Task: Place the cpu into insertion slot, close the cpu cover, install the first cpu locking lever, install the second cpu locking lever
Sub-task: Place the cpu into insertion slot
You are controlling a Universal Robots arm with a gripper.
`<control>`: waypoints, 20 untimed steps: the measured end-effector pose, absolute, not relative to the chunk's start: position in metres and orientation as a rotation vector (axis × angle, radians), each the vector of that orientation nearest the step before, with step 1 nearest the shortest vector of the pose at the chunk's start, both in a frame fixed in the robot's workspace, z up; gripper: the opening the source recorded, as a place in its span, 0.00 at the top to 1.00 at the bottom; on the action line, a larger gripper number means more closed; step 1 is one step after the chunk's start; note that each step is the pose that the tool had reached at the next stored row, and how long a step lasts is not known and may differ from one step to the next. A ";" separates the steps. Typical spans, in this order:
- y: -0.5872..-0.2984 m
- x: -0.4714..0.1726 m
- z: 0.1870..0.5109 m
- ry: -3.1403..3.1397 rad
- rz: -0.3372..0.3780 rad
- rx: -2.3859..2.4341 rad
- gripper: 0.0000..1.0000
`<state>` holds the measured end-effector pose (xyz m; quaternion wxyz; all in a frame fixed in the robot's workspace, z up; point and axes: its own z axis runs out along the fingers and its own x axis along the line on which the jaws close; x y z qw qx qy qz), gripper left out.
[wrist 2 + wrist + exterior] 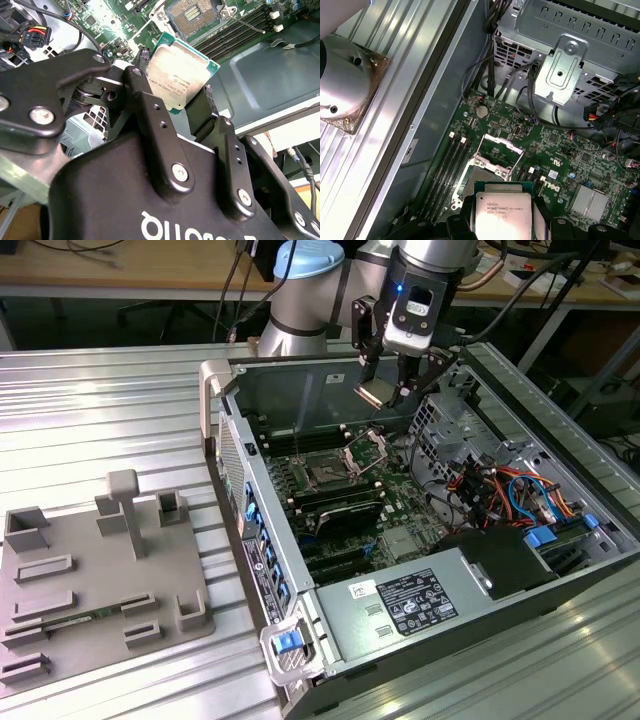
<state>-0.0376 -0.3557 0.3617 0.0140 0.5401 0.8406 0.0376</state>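
The gripper (386, 390) is clenched on the cpu (180, 74). Its 2 black fingers (150, 115) pinch opposite edges of the flat square chip, which has a silvery top and a thin green rim. The chip hangs in open air above the green circuit board (570, 150) inside the open computer case (330, 390), clear of the case walls. Below it the insertion slot (325, 473), a dark square socket, lies bare. The cpu cover (368, 448), a thin metal frame, stands hinged up just beside the slot.

One cpu (181, 74), one insertion slot (326, 473), one cpu cover (493, 166).
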 end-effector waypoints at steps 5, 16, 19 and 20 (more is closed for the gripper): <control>-0.356 -0.038 0.362 2.618 0.117 1.682 0.45; -0.356 -0.038 0.362 2.591 0.116 1.721 0.45; -0.356 -0.038 0.361 2.567 0.116 1.754 0.45; -0.356 -0.038 0.361 2.558 0.115 1.767 0.45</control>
